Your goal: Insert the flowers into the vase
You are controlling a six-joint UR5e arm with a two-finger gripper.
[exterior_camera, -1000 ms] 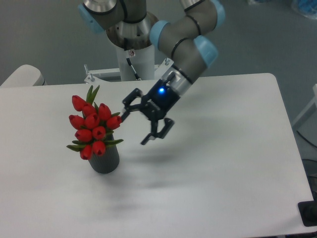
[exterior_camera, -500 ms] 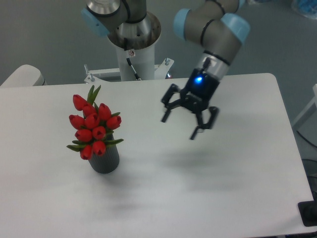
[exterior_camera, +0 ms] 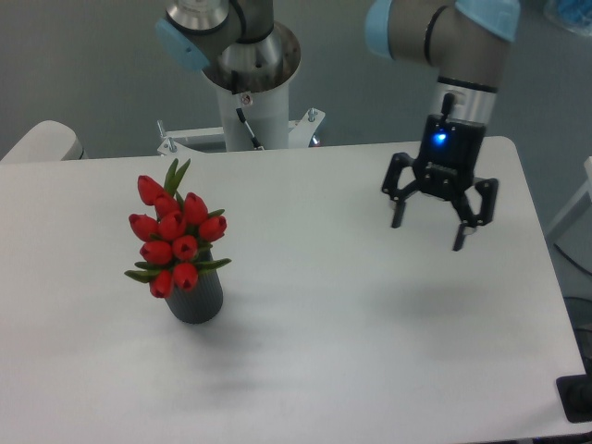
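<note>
While the vase stands upright toward the near left of the white surface, it serves here as the landmark for everything else. It is a small dark grey cylinder, and the flowers sit in its mouth: a tight bunch of red tulip buds with a few narrow green leaves, spreading wider than the vase and rising above it, one leaf tip pointing up at the top of the bunch. A soft shadow lies on the surface just right of the vase.

Well to the right of the vase and farther back, the end effector hangs above the surface, pointing downward, its two black fingers spread apart with nothing between them. A blue light glows on its body. It is well apart from both vase and flowers.

Behind the vase, beyond the far edge of the surface, the arm's pale column rises, with a small label on it too tiny to read. No other writing can be made out.
</note>
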